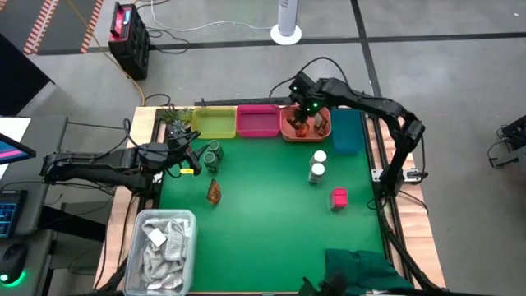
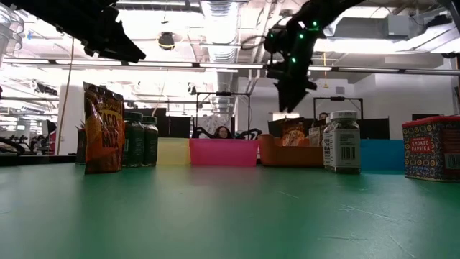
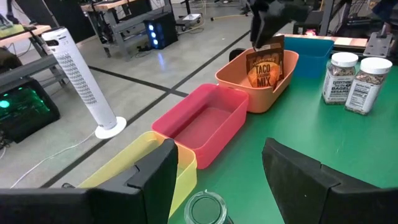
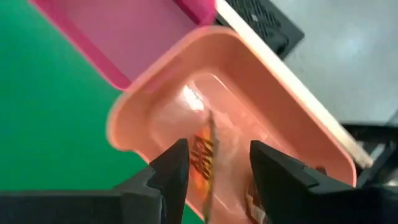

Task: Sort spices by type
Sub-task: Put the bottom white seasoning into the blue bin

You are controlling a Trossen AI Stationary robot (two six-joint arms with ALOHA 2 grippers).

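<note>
Right gripper (image 1: pixel 306 109) hangs over the orange tray (image 1: pixel 288 127), fingers spread; a packet (image 4: pixel 205 158) stands in the tray beneath them, grouped with its kind. Third packet (image 1: pixel 214 192) stands on the surface. Left gripper (image 1: pixel 191 158), fingers spread, waits beside green jars (image 1: pixel 212 154).

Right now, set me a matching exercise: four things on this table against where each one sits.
Things:
1. pink box
2. white-capped jars
3. dark green jars
4. right gripper

Places:
A. above the orange tray
B. close to the left gripper
C. alone on the mat, near the right edge
D. mid-mat, before the teal tray

Pairs: 1-C, 2-D, 3-B, 4-A
</note>
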